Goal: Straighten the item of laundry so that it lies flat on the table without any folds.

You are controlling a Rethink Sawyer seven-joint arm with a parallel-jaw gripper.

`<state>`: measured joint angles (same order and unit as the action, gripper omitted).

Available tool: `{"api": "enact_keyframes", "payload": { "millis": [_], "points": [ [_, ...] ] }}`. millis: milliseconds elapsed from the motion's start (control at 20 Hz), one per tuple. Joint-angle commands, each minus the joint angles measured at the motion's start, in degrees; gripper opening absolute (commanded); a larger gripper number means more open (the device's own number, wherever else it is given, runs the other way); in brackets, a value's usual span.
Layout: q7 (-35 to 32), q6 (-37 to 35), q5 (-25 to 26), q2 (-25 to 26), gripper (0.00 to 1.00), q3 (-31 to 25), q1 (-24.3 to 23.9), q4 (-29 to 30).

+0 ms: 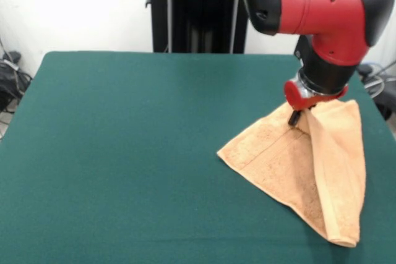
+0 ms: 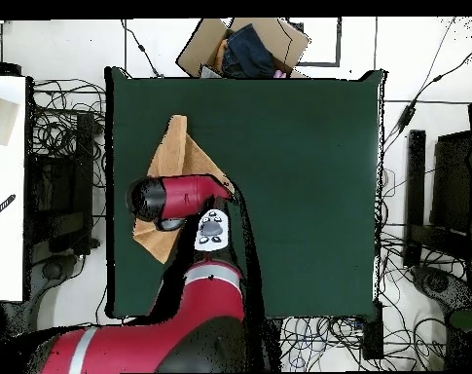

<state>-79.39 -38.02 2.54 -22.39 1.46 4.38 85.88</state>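
- Nearest the front camera, the peach-orange towel (image 1: 297, 171) hangs down to a folded point close to the surface's (image 1: 124, 153) near edge, over by the right-hand side as that camera sees it. One flap is doubled over along the right, so it's nowhere near flat yet.
- A bit further back the towel spreads out to the left in a wedge that lies on the green cloth, with the woven band showing as a faint line across it.
- Further back again the towel rises like a tent to a peak, and the pincer (image 1: 294, 117) sits right at that peak, directly above the cloth. It looks pinched tight on a bit of the towel's top edge, fingers basically together, though they're small and dark so I'm only fairly sure.
- From overhead the red arm covers the middle of the towel (image 2: 171, 146), with orange poking out either side near one long edge of the surface.
- What could go wrong, I reckon: it's so close to that edge that dragging outward could pull part of it off the surface. Letting go from this height would just drop it in a heap with the fold still in. A thin pinch on terry could also slip mid-pull.
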Motion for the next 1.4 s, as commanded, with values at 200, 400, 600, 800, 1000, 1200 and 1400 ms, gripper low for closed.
{"api": "enact_keyframes", "payload": {
  "millis": [200, 400, 600, 800, 1000, 1200, 1400],
  "points": [
    [-21.81, 1.54, -3.60, 1.15, 0.00, 5.46, 5.99, -2.62],
    [-22.83, 1.38, -4.86, 1.72, 0.00, 7.00, 7.84, -3.41],
    [-23.41, 1.71, -5.76, 2.08, 0.00, 7.79, 8.81, -3.32],
    [-24.49, 1.46, -6.12, 3.01, 0.00, 8.70, 9.95, -4.44],
    [-25.42, 0.29, -5.02, 4.33, 0.00, 10.45, 11.31, -6.70],
    [-26.60, -0.23, -2.97, 6.10, 0.00, 14.16, 13.89, -9.70],
    [-29.99, -1.92, -2.30, 8.53, 0.00, 19.34, 18.07, -12.82]
  ]
}}
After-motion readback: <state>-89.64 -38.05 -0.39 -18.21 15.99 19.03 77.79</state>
